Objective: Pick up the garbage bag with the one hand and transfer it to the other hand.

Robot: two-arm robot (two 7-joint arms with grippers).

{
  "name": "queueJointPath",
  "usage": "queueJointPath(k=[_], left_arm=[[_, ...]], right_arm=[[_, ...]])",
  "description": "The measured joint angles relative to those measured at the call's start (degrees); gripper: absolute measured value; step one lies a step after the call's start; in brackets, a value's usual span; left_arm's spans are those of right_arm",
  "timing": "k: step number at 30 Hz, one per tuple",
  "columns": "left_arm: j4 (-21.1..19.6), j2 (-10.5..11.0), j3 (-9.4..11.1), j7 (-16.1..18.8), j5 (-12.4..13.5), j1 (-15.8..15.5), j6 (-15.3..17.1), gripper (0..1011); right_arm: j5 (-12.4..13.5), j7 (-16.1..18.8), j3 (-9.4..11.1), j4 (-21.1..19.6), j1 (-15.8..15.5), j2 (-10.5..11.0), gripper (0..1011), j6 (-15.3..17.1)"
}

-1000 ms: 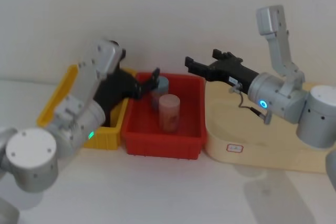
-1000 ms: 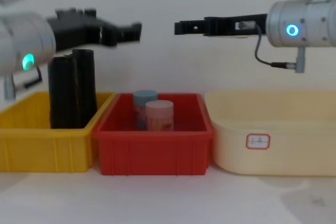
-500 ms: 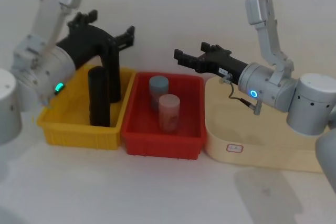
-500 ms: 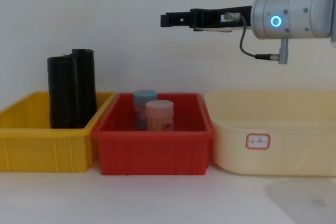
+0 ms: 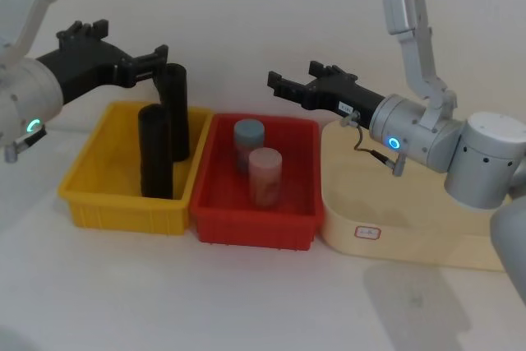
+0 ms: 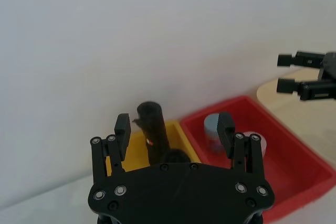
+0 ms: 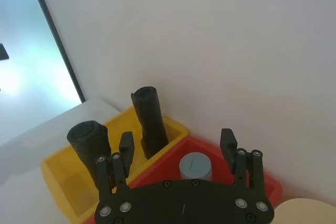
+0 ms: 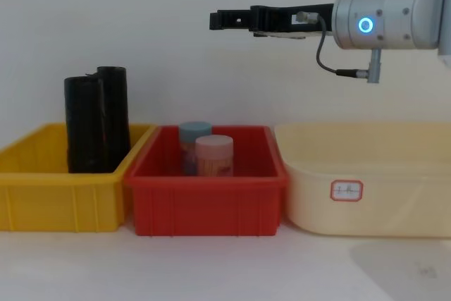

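Bag (image 5: pixel 155 154) stands in yellow bin (image 5: pixel 115 211); left tool (image 5: pixel 154 65) above and right tool (image 5: pixel 279 86) over red bin (image 5: pixel 255 232) both gape empty.

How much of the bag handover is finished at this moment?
Done: nothing yet. The garbage bag stands untouched in the yellow bin, beside a taller roll. In hand: the left tool is open and empty, raised high above that bin, and the right tool hovers open over the red bin. Left: grasp the bag, lift it and pass it across.
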Motion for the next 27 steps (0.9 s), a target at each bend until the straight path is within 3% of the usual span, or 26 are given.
queueJointPath(k=[10,27], left_arm=[[0.48,2.45,-1.03,-3.05,-0.39,1.96,-0.13,1001],[5.06,4.73,-1.07,-7.25,1.57,6.31,-9.13,1001]], right_arm=[[0.64,-0.07,-0.35,-0.44,-0.31,-0.01,1000,-0.12],[1.34,-0.71,-1.32,-1.62,-0.98,0.09,1000,0.52]])
